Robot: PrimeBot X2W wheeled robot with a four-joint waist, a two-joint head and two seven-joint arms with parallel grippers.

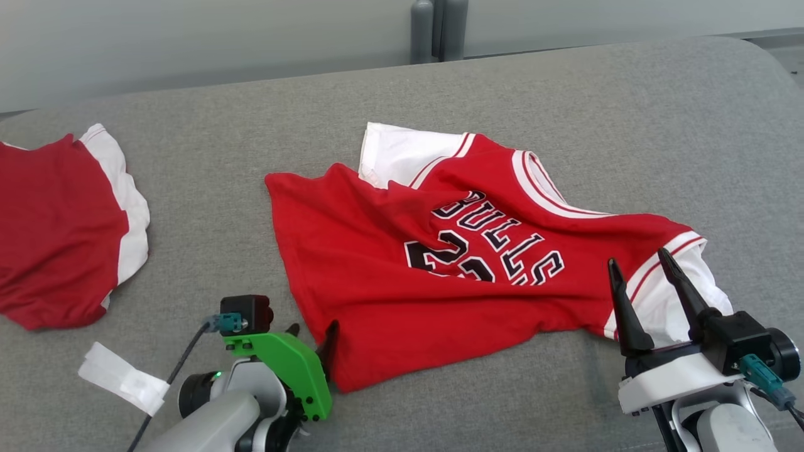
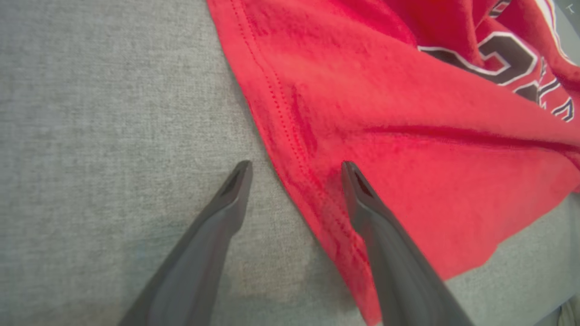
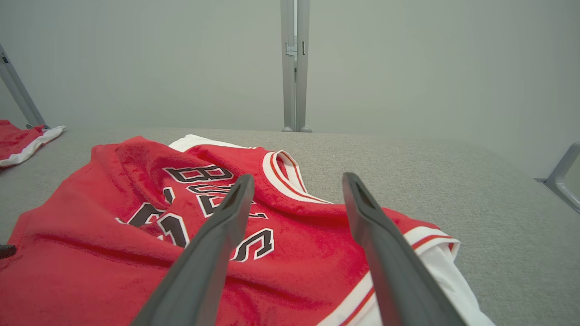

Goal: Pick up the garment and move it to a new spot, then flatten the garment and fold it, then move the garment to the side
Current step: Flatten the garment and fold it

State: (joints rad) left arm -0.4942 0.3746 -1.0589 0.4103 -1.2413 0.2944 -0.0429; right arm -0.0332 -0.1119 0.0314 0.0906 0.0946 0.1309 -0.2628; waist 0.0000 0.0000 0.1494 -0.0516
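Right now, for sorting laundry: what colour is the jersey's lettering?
Jersey lettering: black, outlined white; clearest in head view.

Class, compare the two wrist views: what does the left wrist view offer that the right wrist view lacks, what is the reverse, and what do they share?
Left wrist view: the stitched hem of the red jersey up close, with the open left gripper straddling it, one finger over fabric, one over the grey surface. Right wrist view: the open right gripper, the white-trimmed neckline, a second red garment far off, a grey post. Shared: the jersey, its black numerals, the surface.
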